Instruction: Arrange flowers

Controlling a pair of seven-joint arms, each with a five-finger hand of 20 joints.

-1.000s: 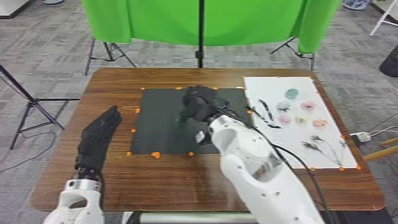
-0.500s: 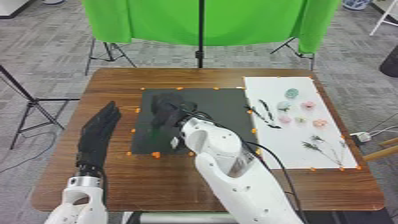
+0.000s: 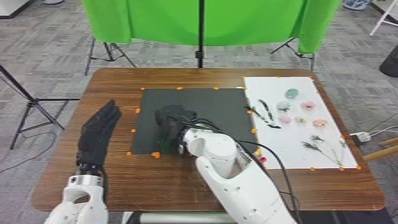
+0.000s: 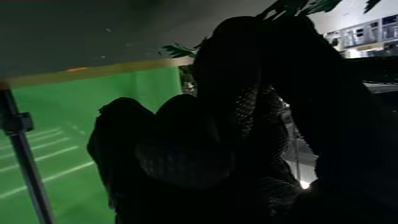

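Brown wooden table (image 3: 142, 185): over its dark rectangular sheet (image 3: 224, 102), we record the black-gloved right hand (image 3: 173, 117) pinching a green leafy sprig (image 4: 306, 6). Left hand (image 3: 98, 132) open; pastel flower heads (image 3: 307, 105) on white sheet (image 3: 277, 140).

L arm (image 3: 76, 202): fwd
L hand (image 3: 95, 134): relaxed, fingers straight
R arm (image 3: 233, 187): angled fwd-L
R hand (image 3: 172, 119): fingers bent, pinching w/ thumb

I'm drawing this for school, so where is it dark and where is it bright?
In the right wrist view, the right hand looks almost black, a tiny glare shines near it, and pale streaks cross the green backdrop; in the head view, the white sheet looks bright.
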